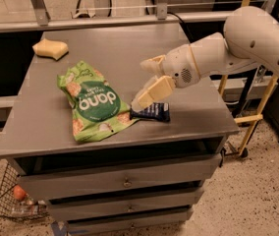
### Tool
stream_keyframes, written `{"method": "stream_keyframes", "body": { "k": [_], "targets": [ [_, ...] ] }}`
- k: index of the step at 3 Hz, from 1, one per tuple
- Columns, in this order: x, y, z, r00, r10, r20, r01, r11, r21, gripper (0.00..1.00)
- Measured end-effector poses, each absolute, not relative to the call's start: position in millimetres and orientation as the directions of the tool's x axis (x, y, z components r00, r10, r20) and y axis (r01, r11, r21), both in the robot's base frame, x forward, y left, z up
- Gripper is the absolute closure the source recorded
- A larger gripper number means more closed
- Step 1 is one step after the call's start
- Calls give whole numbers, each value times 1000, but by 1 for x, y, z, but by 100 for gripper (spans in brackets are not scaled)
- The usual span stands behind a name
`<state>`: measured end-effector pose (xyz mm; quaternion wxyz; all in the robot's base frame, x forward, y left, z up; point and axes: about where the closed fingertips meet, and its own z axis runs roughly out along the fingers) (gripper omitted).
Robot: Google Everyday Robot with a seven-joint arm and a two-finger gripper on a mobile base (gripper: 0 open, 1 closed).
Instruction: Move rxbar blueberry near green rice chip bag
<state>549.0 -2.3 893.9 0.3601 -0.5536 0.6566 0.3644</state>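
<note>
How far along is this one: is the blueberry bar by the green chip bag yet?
Done: the rxbar blueberry lies flat on the table, right beside the lower right edge of the green rice chip bag.
In hand: nothing. The gripper hovers just above the bar with its fingers open.
Left: apparently only pulling the arm clear.

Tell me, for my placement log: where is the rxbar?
In the camera view the rxbar lies on the table near its front edge, right beside the bag on its right, just below the open tool.
</note>
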Motion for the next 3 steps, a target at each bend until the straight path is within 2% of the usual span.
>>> {"method": "stream_keyframes", "body": {
  "k": [1, 2, 3],
  "targets": [
    [546, -3, 895, -116, -485, -867, -991, 120, 66, 0],
    [542, -54, 896, -138, -551, -823, -979, 201, 30, 0],
    [539, -129, 887, -227, -601, -766, -942, 334, 18, 0]
  ]
}}
